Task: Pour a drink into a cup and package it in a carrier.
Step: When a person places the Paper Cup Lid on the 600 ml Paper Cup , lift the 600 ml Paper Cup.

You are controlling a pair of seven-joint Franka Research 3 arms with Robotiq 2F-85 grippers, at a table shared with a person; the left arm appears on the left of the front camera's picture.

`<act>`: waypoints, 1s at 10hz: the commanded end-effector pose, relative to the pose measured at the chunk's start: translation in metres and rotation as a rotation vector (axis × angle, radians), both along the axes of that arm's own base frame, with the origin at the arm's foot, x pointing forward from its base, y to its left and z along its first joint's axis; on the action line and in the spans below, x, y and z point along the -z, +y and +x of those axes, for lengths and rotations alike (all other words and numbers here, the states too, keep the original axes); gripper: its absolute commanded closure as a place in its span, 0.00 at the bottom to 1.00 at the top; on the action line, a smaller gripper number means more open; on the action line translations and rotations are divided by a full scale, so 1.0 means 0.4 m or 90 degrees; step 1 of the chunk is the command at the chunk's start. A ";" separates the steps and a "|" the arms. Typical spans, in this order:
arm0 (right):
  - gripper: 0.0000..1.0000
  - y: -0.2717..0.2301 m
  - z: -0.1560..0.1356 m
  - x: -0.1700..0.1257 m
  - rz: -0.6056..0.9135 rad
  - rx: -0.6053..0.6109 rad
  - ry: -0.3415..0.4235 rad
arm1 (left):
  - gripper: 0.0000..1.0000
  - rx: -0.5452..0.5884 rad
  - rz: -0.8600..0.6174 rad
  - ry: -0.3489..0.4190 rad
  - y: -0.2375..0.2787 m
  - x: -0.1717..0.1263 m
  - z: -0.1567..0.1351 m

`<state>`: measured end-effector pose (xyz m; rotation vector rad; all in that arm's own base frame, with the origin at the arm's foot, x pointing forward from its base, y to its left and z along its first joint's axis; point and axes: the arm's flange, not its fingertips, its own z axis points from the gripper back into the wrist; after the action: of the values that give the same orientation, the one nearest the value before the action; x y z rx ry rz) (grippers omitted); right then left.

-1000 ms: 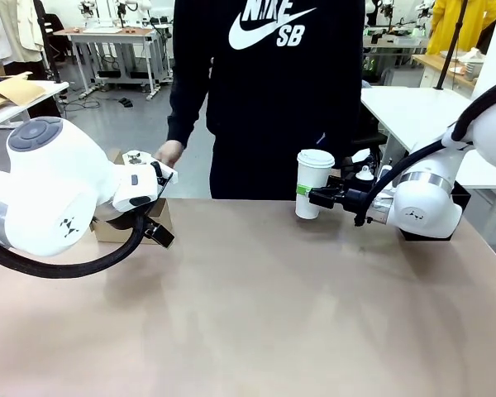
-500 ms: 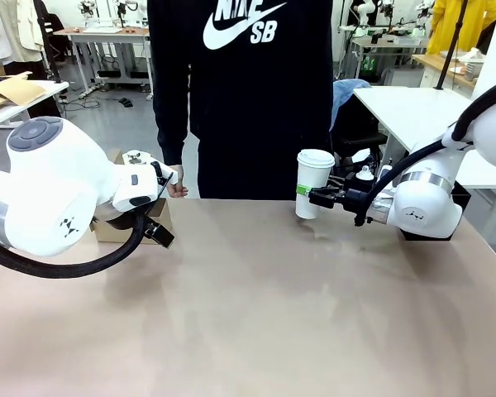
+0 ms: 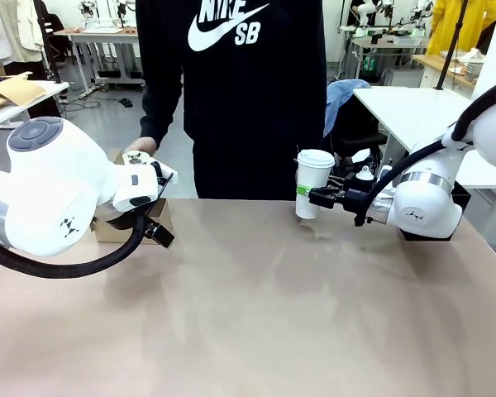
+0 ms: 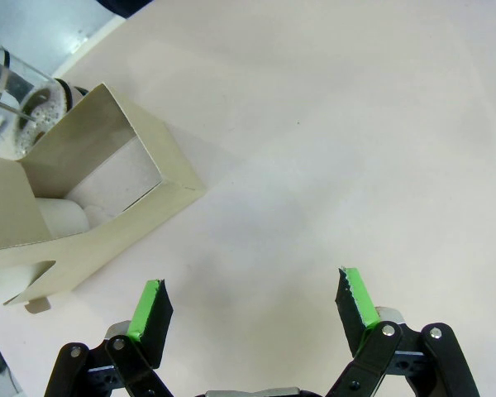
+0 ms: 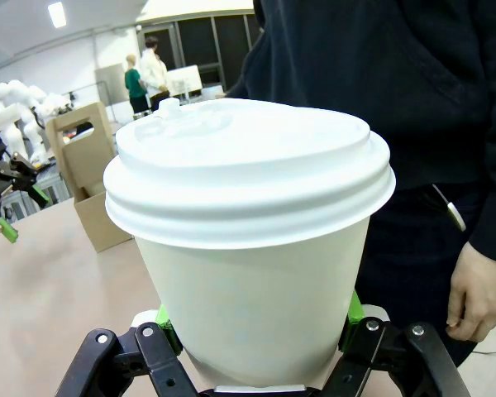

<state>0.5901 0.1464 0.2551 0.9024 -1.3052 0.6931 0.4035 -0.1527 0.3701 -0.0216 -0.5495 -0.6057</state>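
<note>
The tan table (image 3: 256, 322) spans the front view, and a person (image 3: 256, 99) in a dark top stands at its far edge, one hand (image 3: 140, 147) hanging over the far left corner. The left arm (image 3: 50, 198) bulks over the table's left side. The right arm (image 3: 426, 203) reaches in from the right edge towards the far edge.

The brown cardboard carrier (image 4: 107, 190) sits at the far left corner, partly hidden behind the left arm in the front view. A clear glass jug (image 4: 12, 99) with a metal band stands just beyond it. The drink inside is hard to make out from the left wrist view.

The white lidded cup (image 3: 313, 184) is at the far edge, a little right of the middle and well apart from the carrier. The right gripper (image 3: 308, 195) is clamped around its lower half, green pads (image 5: 355, 310) pressed against both sides. Whether the cup's base touches the table is unclear.

The left gripper (image 4: 252, 288) hangs over bare table beside the carrier, its jaws spread wide and holding nothing.
</note>
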 end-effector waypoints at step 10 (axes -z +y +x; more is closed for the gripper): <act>0.19 0.002 -0.284 -0.511 -0.067 -0.107 -0.077 | 0.00 0.000 -0.002 0.000 0.002 -0.001 0.000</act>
<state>0.4914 0.1490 0.4485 0.8910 -1.3292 0.9421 0.4034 -0.1533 0.3704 -0.0216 -0.5503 -0.6069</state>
